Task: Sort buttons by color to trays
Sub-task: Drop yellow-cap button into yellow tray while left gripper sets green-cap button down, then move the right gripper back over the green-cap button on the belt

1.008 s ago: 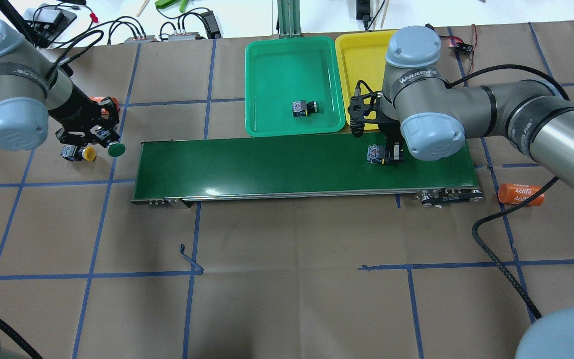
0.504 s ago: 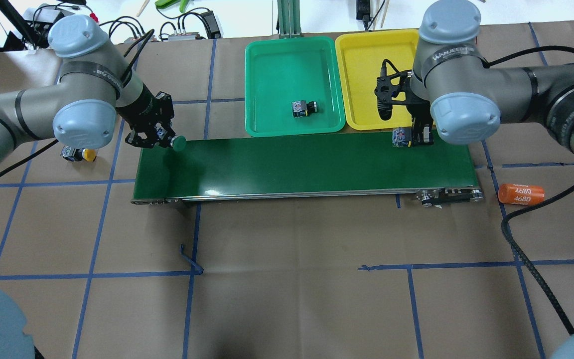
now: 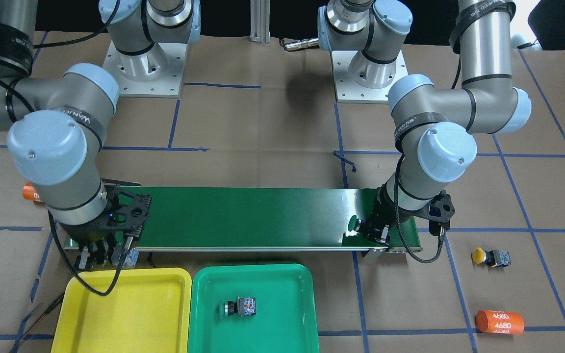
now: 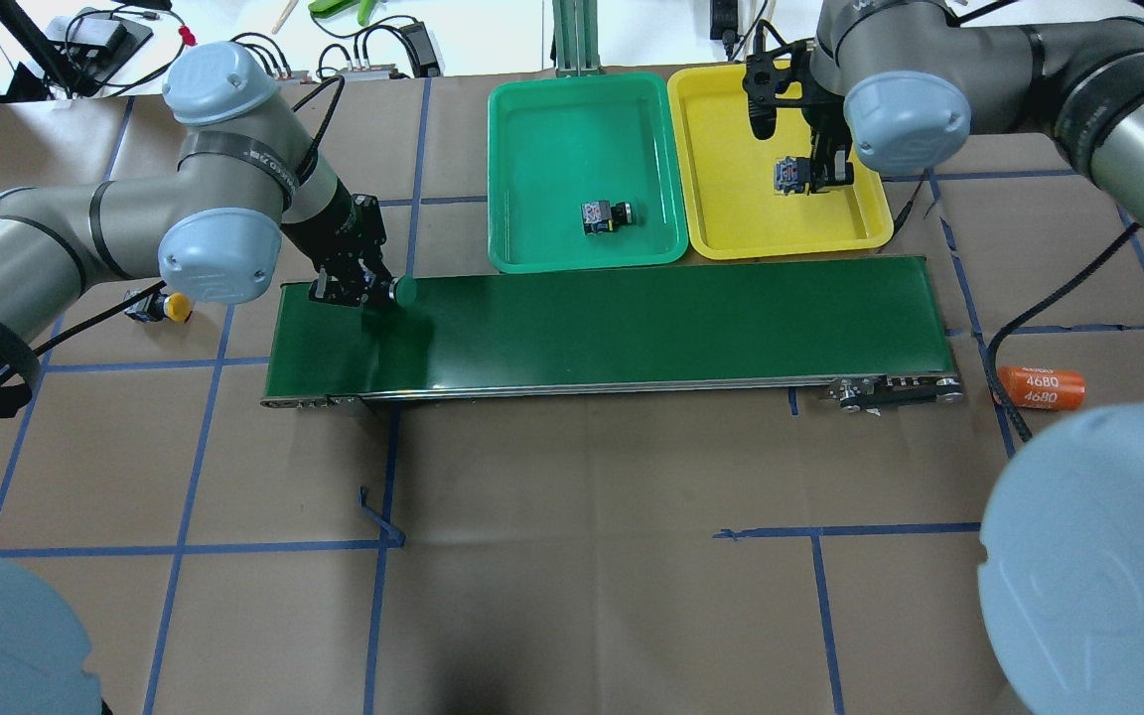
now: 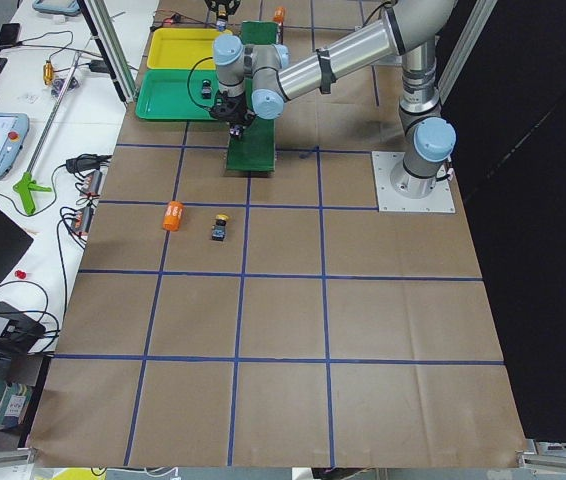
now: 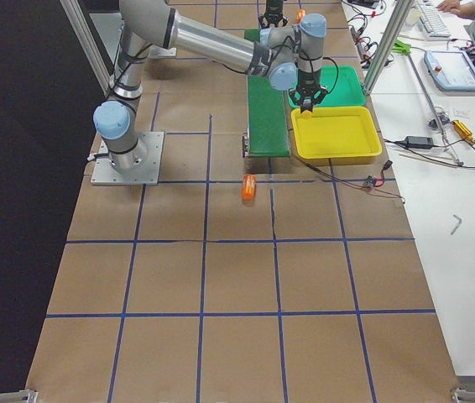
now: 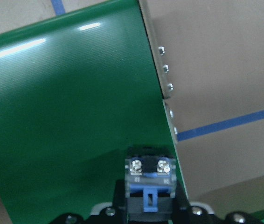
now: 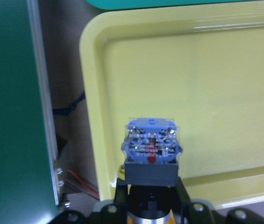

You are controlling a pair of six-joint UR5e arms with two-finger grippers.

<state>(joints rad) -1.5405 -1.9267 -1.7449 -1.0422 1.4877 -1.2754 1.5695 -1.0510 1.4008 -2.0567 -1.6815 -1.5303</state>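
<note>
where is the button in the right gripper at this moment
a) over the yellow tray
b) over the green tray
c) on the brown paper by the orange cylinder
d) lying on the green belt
A: the right gripper holds the button above the yellow tray, whose floor shows behind it in the right wrist view; the green button over the belt is in the left gripper.

Table, belt, green tray, yellow tray, yellow button, orange cylinder
</note>
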